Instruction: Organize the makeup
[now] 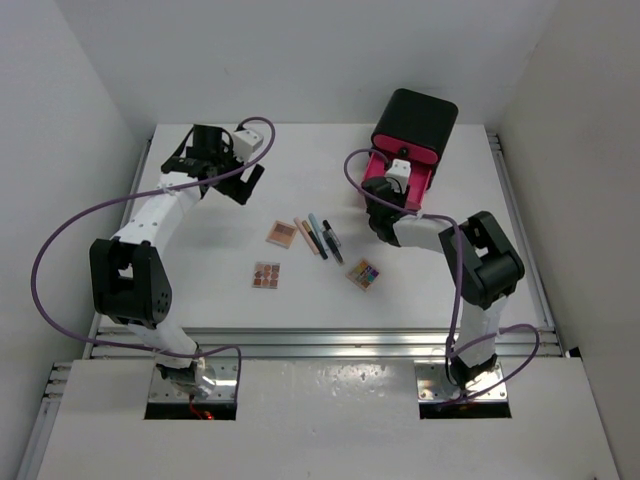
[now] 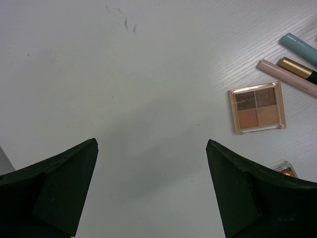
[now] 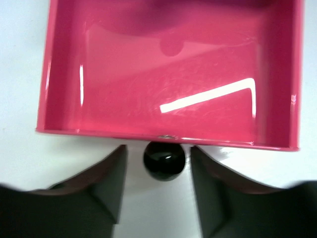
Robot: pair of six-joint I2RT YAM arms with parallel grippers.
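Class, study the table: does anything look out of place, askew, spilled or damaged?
Nothing is spilled or broken. The pink drawer stands pulled out of the black box and looks empty, while three palettes lie scattered at different angles and the pencils sit loose mid-table.

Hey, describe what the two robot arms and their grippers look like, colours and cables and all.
Both the left arm and right arm have white links between chunky black joint housings. A purple cable loops loosely along each. The left gripper and right gripper have matte black, wedge-shaped fingers. No markings are visible.
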